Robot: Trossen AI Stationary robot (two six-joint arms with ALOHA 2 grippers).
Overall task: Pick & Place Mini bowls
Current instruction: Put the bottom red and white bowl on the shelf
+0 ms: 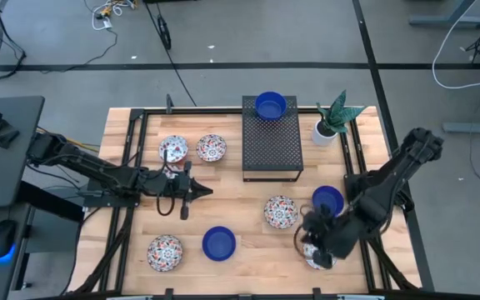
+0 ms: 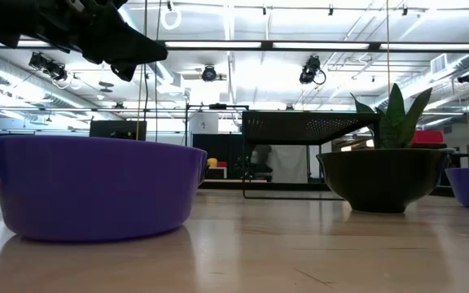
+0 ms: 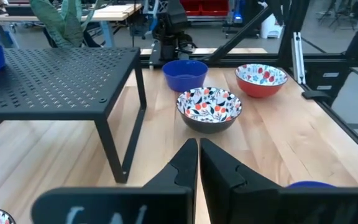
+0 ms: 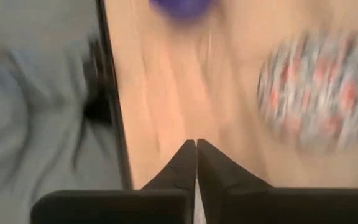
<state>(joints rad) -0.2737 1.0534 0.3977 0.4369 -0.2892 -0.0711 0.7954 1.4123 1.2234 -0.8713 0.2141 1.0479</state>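
Floral mini bowls sit on the table at the far left, near left and centre right. Another floral bowl is partly hidden under my right gripper. Blue bowls rest at the near centre, at the right and on the black stand. My left gripper is shut and empty, left of centre, pointing at the centre-right floral bowl, which also shows in the left wrist view. My right gripper is shut and empty, over the near right of the table beside a floral bowl.
A black perforated stand rises at the far centre. A white pot with a green plant stands to its right. A black frame rail runs along the table edge near my right gripper. Bare wood lies between the bowls at the centre.
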